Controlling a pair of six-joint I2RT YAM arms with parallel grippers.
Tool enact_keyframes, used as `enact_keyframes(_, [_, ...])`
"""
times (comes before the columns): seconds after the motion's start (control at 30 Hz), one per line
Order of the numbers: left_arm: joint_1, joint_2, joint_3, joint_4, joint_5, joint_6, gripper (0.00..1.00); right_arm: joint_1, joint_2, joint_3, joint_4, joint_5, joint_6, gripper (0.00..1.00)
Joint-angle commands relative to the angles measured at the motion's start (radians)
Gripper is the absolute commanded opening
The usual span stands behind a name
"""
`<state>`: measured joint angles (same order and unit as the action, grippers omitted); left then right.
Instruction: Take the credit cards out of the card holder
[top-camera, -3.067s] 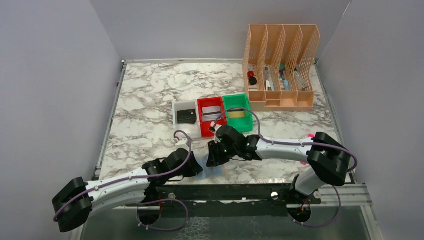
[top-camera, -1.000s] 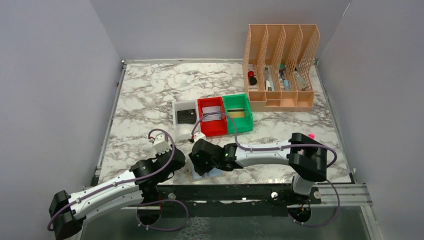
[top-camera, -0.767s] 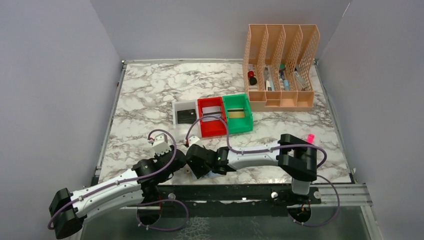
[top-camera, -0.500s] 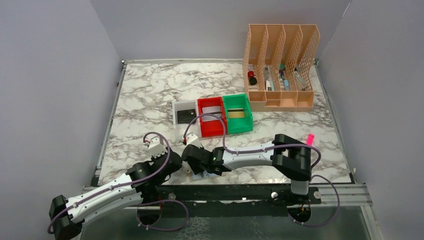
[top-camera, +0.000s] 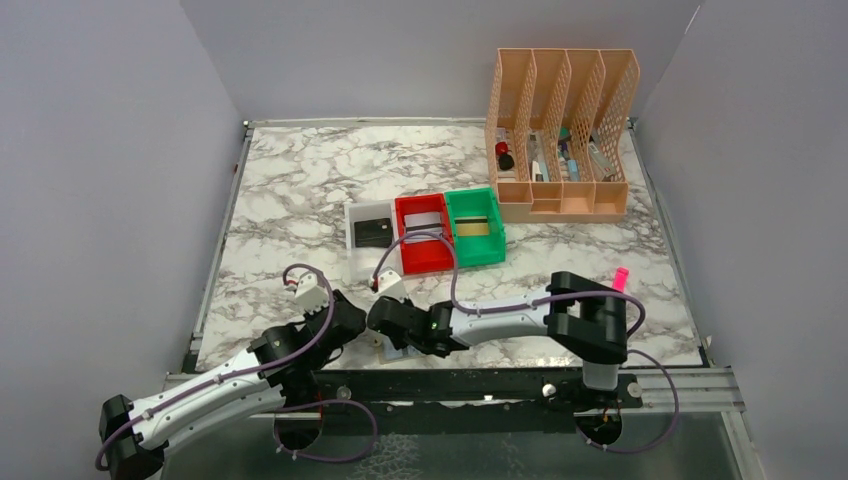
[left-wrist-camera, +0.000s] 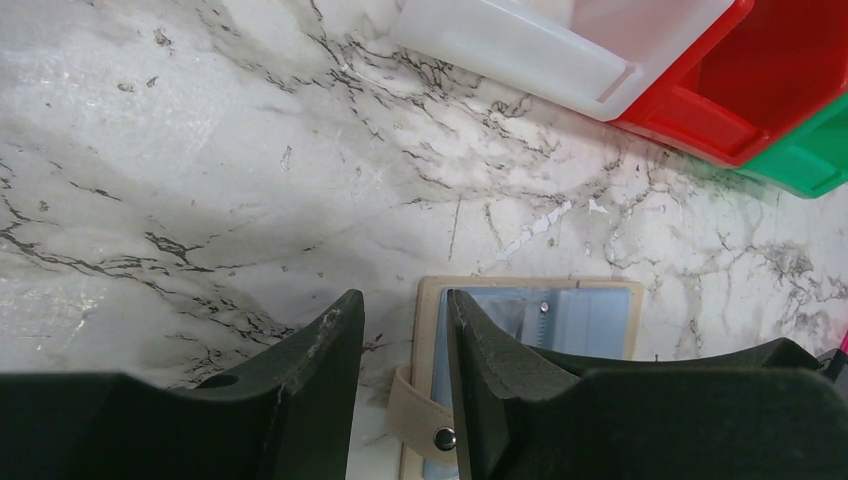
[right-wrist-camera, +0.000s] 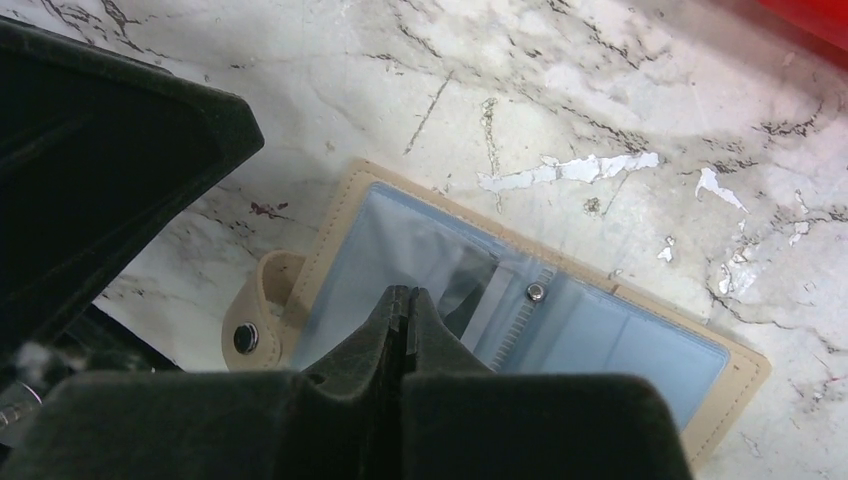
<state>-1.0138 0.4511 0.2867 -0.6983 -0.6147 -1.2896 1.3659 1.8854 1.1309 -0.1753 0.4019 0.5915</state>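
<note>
At the counter's (top-camera: 300, 190) near edge the card holder (right-wrist-camera: 620, 345) lies open, pockets up. The right hand (right-wrist-camera: 400, 298) has its fingers pressed together, tips on a clear pocket. The left hand (left-wrist-camera: 402, 310), narrowly parted, straddles the holder's tan left edge. Bare marble lies beyond, then the white tray (left-wrist-camera: 500, 45), red tray (left-wrist-camera: 690, 110) and green tray (left-wrist-camera: 800, 165).

We see a white marble-patterned tabletop (top-camera: 300, 180) filling the middle of the frame, enclosed by plain grey walls (top-camera: 100, 150), with a peach plastic lattice file rack (top-camera: 562, 120) at upper right.
</note>
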Motion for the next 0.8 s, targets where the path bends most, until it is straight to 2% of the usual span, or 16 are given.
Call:
enact_keyframes(0.0, [0.002,0.002,-0.003,0.049,0.023,0.038,0.4,-0.001,0.026,-0.092,-0.142,0.036,-0.009,0.01])
enact_keyframes(0.17, [0.001,-0.005,-0.017,0.112,0.081,0.086,0.4,-0.027,-0.058,-0.175,-0.11,0.048,-0.032,0.01])
enact_keyframes(0.33, [0.001,0.019,-0.038,0.287,0.177,0.191,0.4,-0.051,-0.168,-0.232,-0.073,0.011,-0.076,0.01])
enact_keyframes(0.47, [0.001,0.13,-0.031,0.384,0.236,0.239,0.4,-0.068,-0.194,-0.202,-0.122,0.016,-0.084,0.01])
enact_keyframes(0.6, [0.001,0.261,-0.013,0.389,0.257,0.224,0.43,-0.109,-0.211,-0.227,-0.136,0.06,-0.13,0.06])
enact_keyframes(0.7, [0.001,0.32,-0.021,0.443,0.296,0.235,0.46,-0.207,-0.216,-0.273,-0.116,-0.02,-0.188,0.04])
enact_keyframes(0.77, [0.002,0.337,-0.042,0.519,0.326,0.254,0.48,-0.223,-0.228,-0.303,-0.085,-0.036,-0.215,0.04])
